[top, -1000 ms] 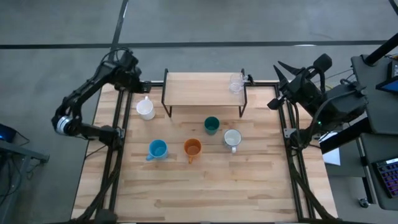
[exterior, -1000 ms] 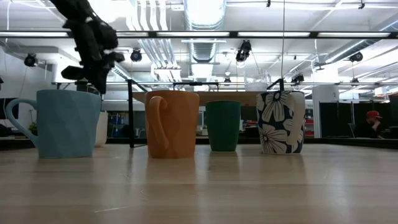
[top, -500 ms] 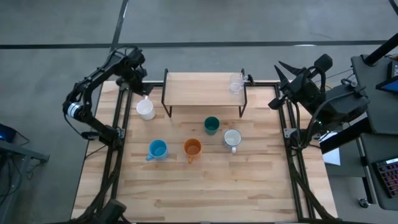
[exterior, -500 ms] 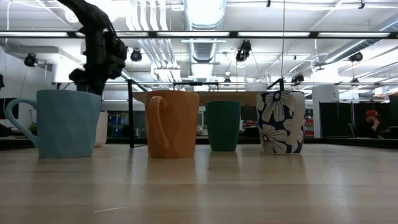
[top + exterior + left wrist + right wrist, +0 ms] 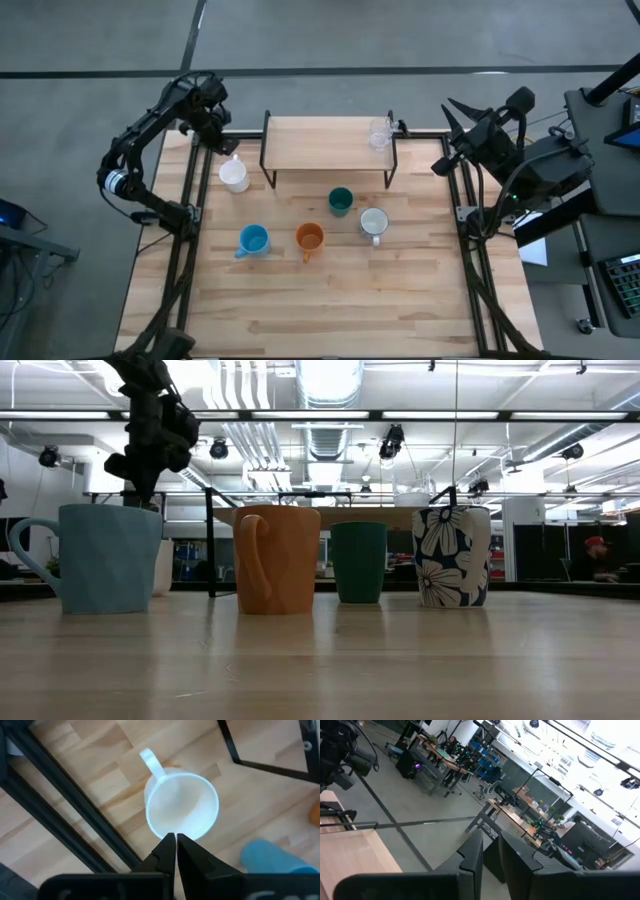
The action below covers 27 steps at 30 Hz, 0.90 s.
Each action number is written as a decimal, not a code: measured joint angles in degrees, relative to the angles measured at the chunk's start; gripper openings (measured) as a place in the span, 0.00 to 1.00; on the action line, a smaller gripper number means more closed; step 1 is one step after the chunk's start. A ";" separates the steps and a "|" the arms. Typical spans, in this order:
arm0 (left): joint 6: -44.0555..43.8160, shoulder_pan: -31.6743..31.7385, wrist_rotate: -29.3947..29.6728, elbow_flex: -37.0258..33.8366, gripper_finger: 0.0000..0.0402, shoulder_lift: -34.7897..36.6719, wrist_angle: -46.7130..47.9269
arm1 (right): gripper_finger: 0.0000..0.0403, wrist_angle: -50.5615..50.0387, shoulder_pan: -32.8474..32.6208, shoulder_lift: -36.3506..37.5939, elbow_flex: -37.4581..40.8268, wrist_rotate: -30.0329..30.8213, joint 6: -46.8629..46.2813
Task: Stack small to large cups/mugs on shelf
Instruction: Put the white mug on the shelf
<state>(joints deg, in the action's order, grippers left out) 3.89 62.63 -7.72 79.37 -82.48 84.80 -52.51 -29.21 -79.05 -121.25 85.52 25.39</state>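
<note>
White mug (image 5: 181, 806) probably ceramic: rigid, glazed and slick, breakable if dropped or knocked against metal, moderately heavy for a two-finger pinch. Best taken by the rim wall, one finger inside and one outside, or by the handle loop, though that looks thin and likely to swing. Plain white, round open mouth facing up, empty, small curved handle pointing toward the table's back edge. Standing upright on the table (image 5: 330, 290) just beside the left legs of the shelf (image 5: 325, 143), outside it. Directly above, left gripper (image 5: 175, 837) with fingers pressed together, holding nothing, tips over the mug's near rim but apparently not touching. Needs spreading before any grasp. On the shelf, only the clear glass (image 5: 379, 132), at its right end. In front of the shelf, standing apart from one another: teal cup (image 5: 340, 201), flowered white mug (image 5: 374, 223), orange mug (image 5: 309, 238), blue mug (image 5: 253, 240). Right gripper (image 5: 490, 851) parked off the table's right back corner, aimed into the room, fingers a little apart with nothing between them.
</note>
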 joint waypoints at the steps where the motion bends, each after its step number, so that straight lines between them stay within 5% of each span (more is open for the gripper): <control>1: -0.01 0.00 -0.25 0.00 0.02 0.01 0.41 | 0.14 -0.02 0.00 0.00 0.00 0.02 -0.33; 9: -0.46 -0.09 -0.24 -0.17 0.12 0.13 1.32 | 0.14 0.00 0.00 -0.07 0.00 0.00 -0.51; 16: 0.94 -0.09 5.30 -0.17 0.12 0.21 0.11 | 0.14 0.02 0.00 -0.37 0.00 0.00 -0.45; 27: 1.00 -0.11 3.84 -0.32 0.12 0.05 0.71 | 0.14 0.00 -0.02 -0.66 -0.02 0.00 -0.97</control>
<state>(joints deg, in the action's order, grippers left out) 4.89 62.52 -3.88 79.05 -82.42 85.52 -52.51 -29.23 -79.70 -121.27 85.52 24.43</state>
